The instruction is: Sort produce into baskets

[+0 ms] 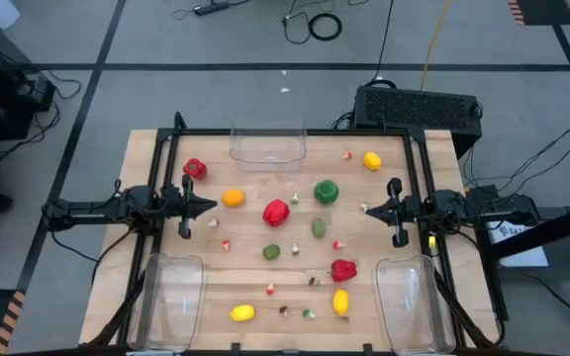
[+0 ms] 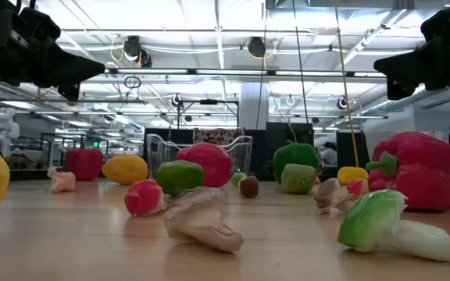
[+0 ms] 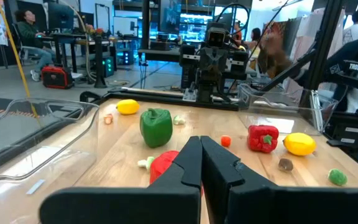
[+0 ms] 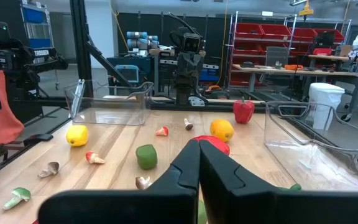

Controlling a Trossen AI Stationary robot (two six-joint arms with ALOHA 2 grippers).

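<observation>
Toy produce lies scattered on the wooden table point(image 1: 156, 148): a red pepper point(image 1: 276, 212) at the middle, a green pepper point(image 1: 326, 192), an orange point(image 1: 233, 198), another red pepper point(image 1: 195, 168), a third point(image 1: 342, 269), lemons point(image 1: 372, 160) point(image 1: 340, 302) point(image 1: 242, 312), limes point(image 1: 319, 227) point(image 1: 271, 251) and tiny bits. Three clear bins stand at the far middle point(image 1: 267, 146), near left point(image 1: 171, 297) and near right point(image 1: 411, 302). My left gripper point(image 1: 213, 206) point(image 3: 201, 142) is shut and empty at the table's left. My right gripper point(image 1: 364, 208) point(image 4: 199, 144) is shut and empty at the right. Both hover above the table, pointing at each other.
A black metal frame point(image 1: 295, 132) runs along the table's far and side edges. A black box point(image 1: 419, 104) sits behind the far right corner. Cables lie on the floor beyond. People sit in the room behind, seen in the left wrist view point(image 3: 27, 28).
</observation>
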